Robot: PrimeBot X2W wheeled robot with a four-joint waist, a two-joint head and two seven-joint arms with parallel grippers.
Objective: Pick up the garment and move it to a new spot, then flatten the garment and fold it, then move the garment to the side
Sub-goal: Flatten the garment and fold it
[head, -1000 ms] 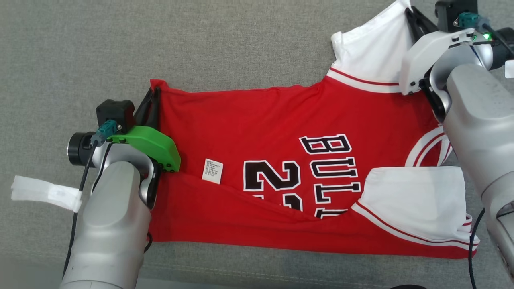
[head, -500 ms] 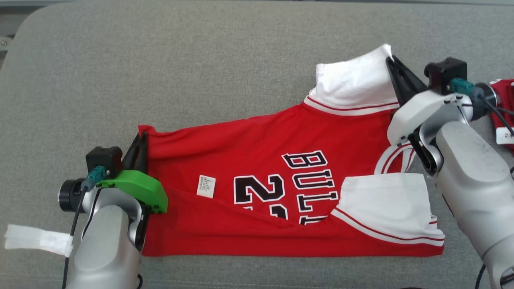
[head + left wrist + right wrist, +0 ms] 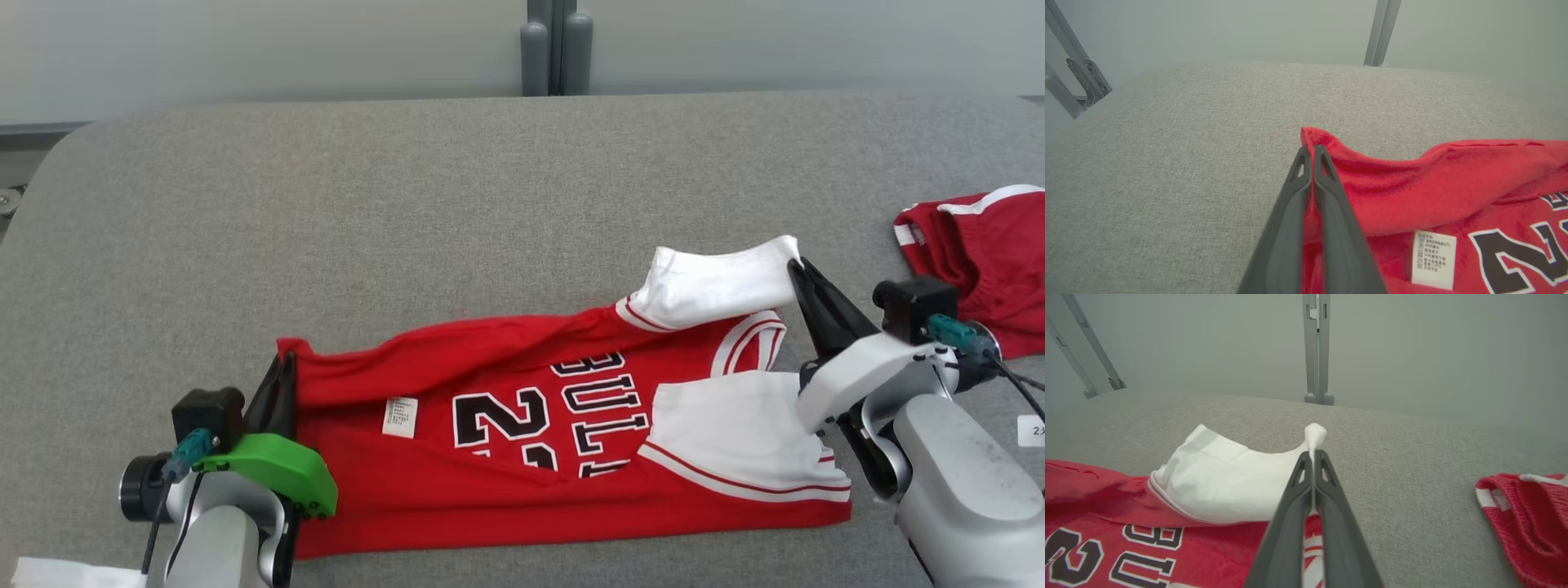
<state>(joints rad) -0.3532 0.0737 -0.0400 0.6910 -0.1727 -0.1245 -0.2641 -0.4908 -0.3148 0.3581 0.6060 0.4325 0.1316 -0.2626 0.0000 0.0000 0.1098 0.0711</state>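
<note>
1. Nearest the camera, down at the lower left, there's the green cover [image 3: 277, 482] on the left wrist, and the pale cover [image 3: 857, 376] of the right wrist sits lower right.
2. Between them lies the red jersey [image 3: 490, 490], spread sideways on the grey fabric-covered table [image 3: 408, 204], its near edge flat along the table.
3. Mid-cloth now: black lettering with white outlines (partly tucked under a fold), a white care label [image 3: 400, 416] towards the left, and one white sleeve [image 3: 735, 425] lying flat at the right.
4. Left pincer [image 3: 282, 367] next: fingers pressed together on the jersey's far left corner, and in the left wrist view a nub of red cloth pokes out past the tips.
5. Over on the right, the right pincer [image 3: 796, 265] is clamped on the tip of the other white sleeve [image 3: 710, 282], which sags back from the tips to the red body. In the right wrist view a small white tuft sticks out beyond the closed fingers.
6. Farther right, well apart from the jersey, a second red garment [image 3: 980, 253] with white trim lies bunched on the table.
7. Beyond the table's far edge, a grey metal post [image 3: 555, 49] stands upright against a pale wall.
</note>
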